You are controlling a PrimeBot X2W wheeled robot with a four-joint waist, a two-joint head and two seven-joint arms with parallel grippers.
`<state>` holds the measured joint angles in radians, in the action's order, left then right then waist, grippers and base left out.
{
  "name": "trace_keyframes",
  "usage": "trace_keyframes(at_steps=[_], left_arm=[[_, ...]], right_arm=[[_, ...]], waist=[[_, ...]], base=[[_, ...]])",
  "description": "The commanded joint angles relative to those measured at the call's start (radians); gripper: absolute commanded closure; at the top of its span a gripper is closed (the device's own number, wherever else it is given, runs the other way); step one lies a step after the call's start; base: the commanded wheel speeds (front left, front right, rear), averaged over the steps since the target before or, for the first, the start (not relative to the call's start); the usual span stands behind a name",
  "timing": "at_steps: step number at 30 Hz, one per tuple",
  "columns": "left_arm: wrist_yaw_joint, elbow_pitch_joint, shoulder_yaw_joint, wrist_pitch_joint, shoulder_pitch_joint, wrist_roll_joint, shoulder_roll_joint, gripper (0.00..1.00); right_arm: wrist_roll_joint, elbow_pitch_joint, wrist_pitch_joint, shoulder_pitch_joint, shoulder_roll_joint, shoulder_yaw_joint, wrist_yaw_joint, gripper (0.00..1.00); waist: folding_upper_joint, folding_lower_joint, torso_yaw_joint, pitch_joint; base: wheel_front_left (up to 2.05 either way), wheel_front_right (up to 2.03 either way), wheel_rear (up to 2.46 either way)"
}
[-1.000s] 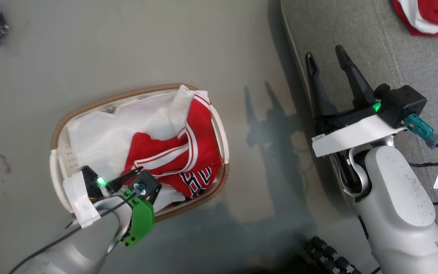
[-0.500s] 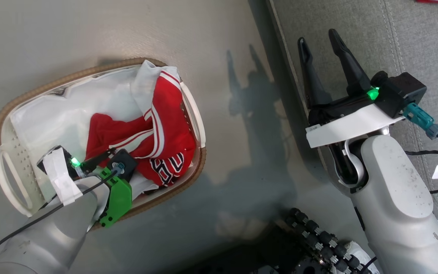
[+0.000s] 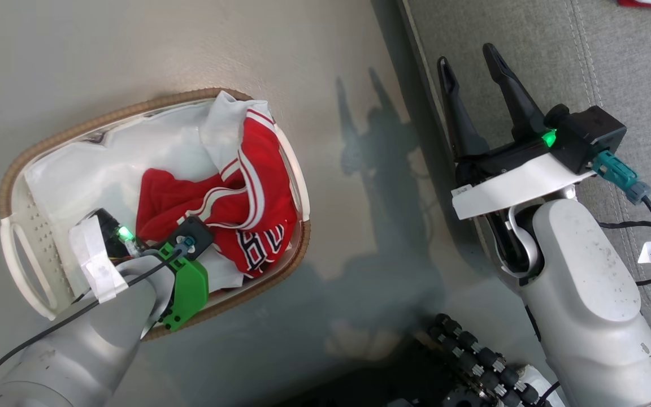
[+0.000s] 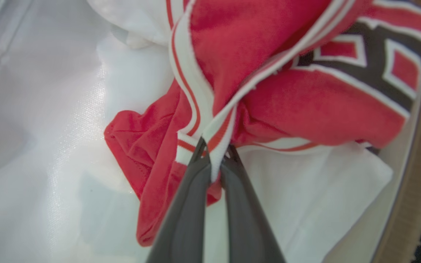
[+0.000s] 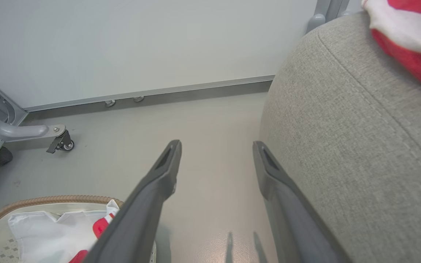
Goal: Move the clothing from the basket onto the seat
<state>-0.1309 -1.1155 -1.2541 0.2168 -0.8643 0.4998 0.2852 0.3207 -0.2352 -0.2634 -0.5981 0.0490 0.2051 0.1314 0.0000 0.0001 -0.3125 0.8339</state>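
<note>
Spread earlier, the left fingers [image 4: 190, 193] are now being clenched on the red jersey [image 4: 305, 109] in the basket [image 3: 133, 106]. The right fingers [image 3: 520, 110] are being kept released.

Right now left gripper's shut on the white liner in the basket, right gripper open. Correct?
No. Left wrist view shows the left gripper shut on the striped trim of the jersey, not the liner. The right gripper is open.
</note>
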Motion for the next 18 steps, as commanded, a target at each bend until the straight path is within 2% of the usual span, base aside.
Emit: trace_keyframes(at_steps=[1,10,18], left_arm=[[0.0,0.006,-0.002,0.014,-0.001,0.01,-0.004,1.0],[0.0,0.08,-0.004,0.05,0.011,0.028,-0.013,1.0],[0.031,0.289,0.099,0.048,0.033,-0.002,0.027,1.0]], right_arm=[[-0.011,-0.008,-0.002,0.01,0.003,-0.004,-0.001,0.0],[-0.064,-0.037,-0.002,0.06,0.003,-0.034,-0.001,0.0],[-0.123,-0.073,-0.002,0.135,0.003,-0.067,-0.001,0.0]], waist=[[0.0,-0.0001,0.019,-0.033],[0.0,-0.0001,0.081,-0.183],[0.0,-0.0001,0.148,-0.367]], base=[[0.0,0.0,0.0],[0.0,0.0,0.0],[0.0,0.0,0.0]])
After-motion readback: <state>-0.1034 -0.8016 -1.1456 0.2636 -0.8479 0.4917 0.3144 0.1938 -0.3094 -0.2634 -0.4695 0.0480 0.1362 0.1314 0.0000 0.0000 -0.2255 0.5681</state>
